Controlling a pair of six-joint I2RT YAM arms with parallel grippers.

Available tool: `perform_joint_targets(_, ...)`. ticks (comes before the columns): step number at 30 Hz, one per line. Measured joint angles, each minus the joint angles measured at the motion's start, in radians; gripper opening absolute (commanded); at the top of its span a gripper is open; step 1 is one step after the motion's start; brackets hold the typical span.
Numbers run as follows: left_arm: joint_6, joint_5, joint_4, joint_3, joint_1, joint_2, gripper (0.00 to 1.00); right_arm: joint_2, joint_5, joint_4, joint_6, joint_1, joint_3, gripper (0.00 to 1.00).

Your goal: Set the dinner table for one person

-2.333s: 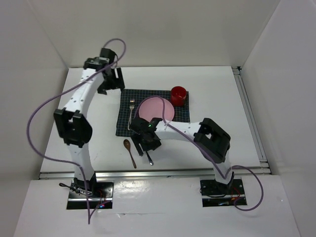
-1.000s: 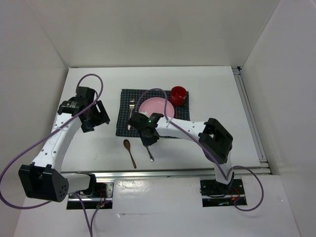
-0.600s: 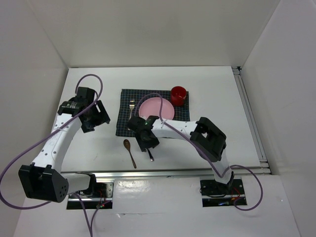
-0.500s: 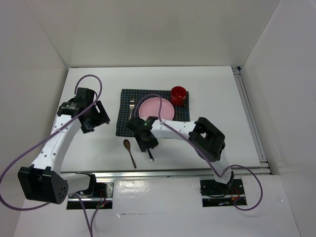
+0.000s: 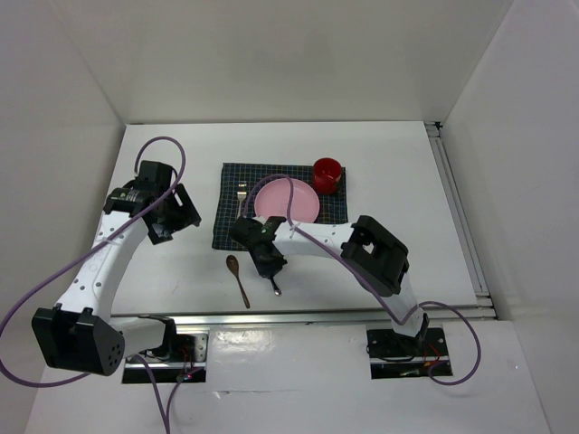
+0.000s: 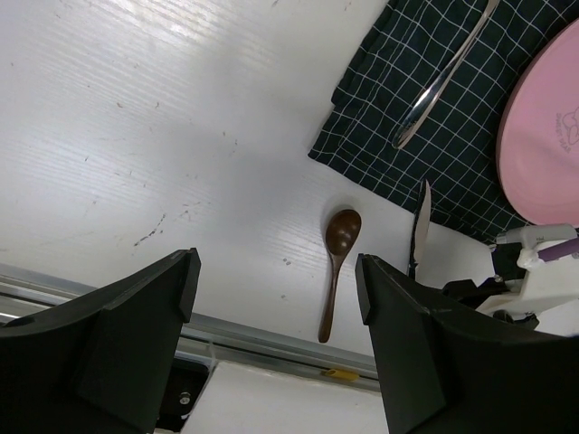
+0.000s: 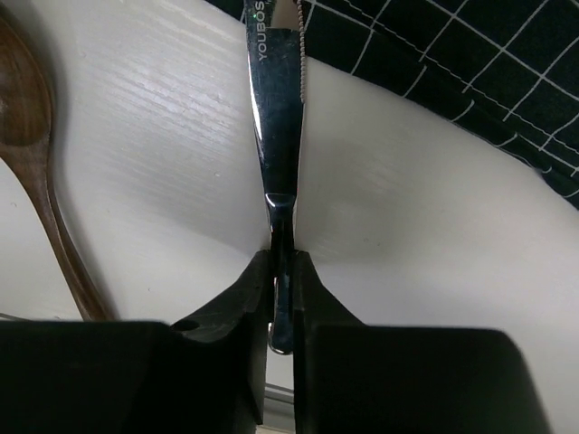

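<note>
**Carrying the knife to the plate's right side**

The right gripper (image 7: 282, 271) is pinching the knife (image 7: 276, 108) by its handle at lower centre of the wrist view. The blade is pointing up-frame toward the checked mat (image 7: 434, 63), and the wooden spoon (image 7: 36, 163) is lying just to the left. The dinner table (image 5: 398, 181) is filling the middle of the overhead view, beneath everything. The grip is sitting far back on a thin handle, so lifting level and passing slowly over the pink plate (image 5: 287, 201) seems wise, lest the blade pivot. The left gripper (image 6: 276, 303) is hanging spread wide and holding nothing, at centre-left of the overhead view.
</note>
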Motion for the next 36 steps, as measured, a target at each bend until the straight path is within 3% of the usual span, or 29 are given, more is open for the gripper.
perform_joint_targets(2, 0.000, 0.000, 0.000, 0.000, 0.000, 0.000, 0.88, 0.000, 0.002, -0.002, 0.003, 0.000, 0.001, 0.00)
perform_joint_targets(19, 0.000, -0.003, 0.000, 0.000, 0.000, 0.000, 0.88, -0.016, 0.082, -0.072, 0.009, 0.003, 0.039, 0.00)
perform_joint_targets(31, 0.000, -0.004, 0.000, 0.000, 0.000, 0.000, 0.88, -0.172, 0.123, -0.109, 0.030, -0.060, 0.026, 0.00)
perform_joint_targets(33, 0.000, -0.004, 0.002, 0.000, 0.000, 0.000, 0.88, -0.211, 0.104, -0.108, 0.026, -0.095, 0.004, 0.08)
perform_joint_targets(34, 0.000, -0.004, 0.002, 0.000, 0.000, 0.000, 0.88, -0.222, 0.093, -0.106, 0.023, -0.112, -0.002, 0.19)
perform_joint_targets(36, 0.000, -0.004, 0.002, 0.000, 0.000, 0.000, 0.88, -0.227, 0.067, -0.098, 0.013, -0.135, -0.002, 0.30)
